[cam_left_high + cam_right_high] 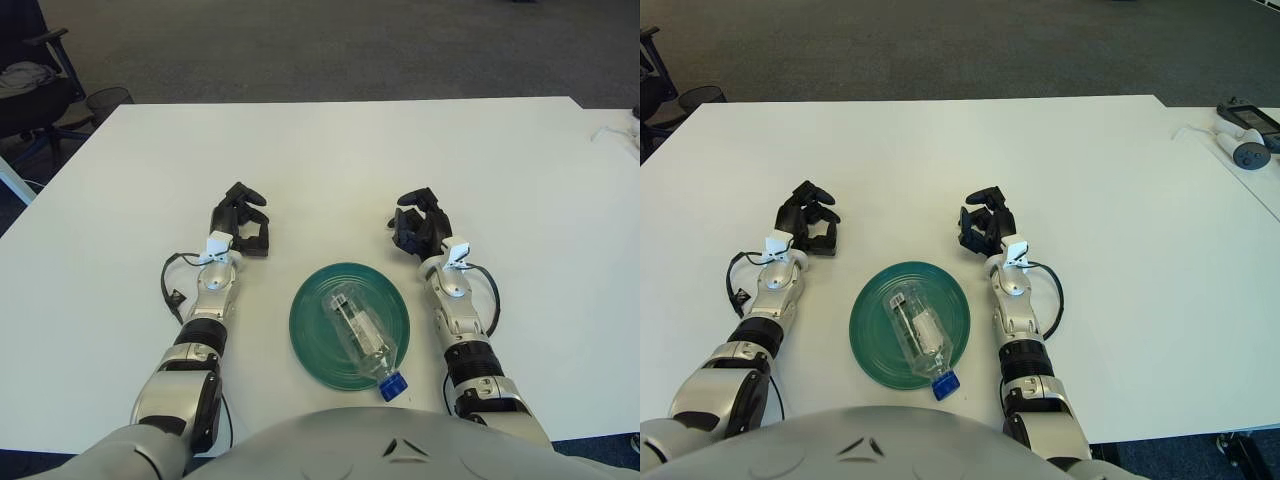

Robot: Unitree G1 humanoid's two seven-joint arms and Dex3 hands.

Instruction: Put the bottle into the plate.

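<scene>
A clear plastic bottle (361, 334) with a blue cap (392, 383) lies on its side in the green plate (312, 330), its capped end sticking out over the plate's near right rim. My left hand (241, 220) shows up and to the left of the plate, fingers curled and holding nothing. To the plate's upper right is my right hand (418, 226), also curled and holding nothing. Neither hand touches the bottle or the plate.
The white table (330, 160) stretches far beyond the hands. A controller (1248, 124) with a white cable lies at the far right. An office chair (25, 85) and a bin stand past the table's far left corner.
</scene>
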